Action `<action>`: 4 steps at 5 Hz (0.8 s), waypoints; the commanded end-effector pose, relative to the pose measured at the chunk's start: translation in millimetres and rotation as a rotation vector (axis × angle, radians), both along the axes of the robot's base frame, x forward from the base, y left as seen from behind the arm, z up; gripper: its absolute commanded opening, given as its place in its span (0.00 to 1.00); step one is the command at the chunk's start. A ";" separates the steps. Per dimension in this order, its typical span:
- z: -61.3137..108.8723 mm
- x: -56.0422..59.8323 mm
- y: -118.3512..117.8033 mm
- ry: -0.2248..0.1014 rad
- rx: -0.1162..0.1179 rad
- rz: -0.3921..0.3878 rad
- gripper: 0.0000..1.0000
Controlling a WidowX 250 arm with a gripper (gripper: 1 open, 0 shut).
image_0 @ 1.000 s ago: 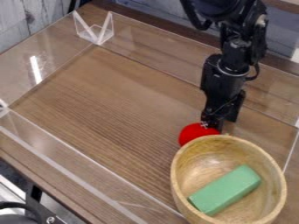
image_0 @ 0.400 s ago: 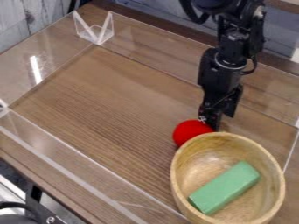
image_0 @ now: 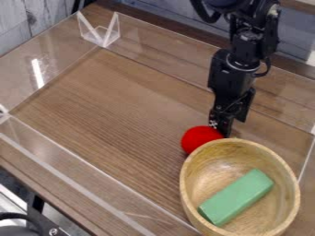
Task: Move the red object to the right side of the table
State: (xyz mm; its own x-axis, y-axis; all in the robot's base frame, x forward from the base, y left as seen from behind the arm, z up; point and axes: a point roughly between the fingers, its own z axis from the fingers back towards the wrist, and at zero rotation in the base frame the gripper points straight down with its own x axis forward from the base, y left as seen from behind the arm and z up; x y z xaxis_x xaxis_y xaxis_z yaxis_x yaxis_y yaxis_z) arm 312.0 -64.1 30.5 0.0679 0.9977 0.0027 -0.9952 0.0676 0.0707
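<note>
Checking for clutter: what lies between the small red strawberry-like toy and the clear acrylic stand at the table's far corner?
Nothing: in the camera view only bare wood-grain tabletop stretches between the red toy and the clear stand.

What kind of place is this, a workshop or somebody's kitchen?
Most likely a robot test bench, not a kitchen. The wood-grain table is fenced by low clear plastic walls, a black robot arm hangs over it, and the only items are toy-like: a small red object and a wooden bowl holding a green block.
</note>
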 end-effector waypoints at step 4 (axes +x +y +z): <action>38.0 18.4 6.0 -0.117 0.001 0.054 1.00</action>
State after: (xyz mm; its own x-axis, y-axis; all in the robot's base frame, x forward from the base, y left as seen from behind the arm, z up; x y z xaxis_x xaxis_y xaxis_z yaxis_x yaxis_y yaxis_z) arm 316.4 -59.0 34.9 0.0326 0.9992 0.0227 -0.9973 0.0310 0.0662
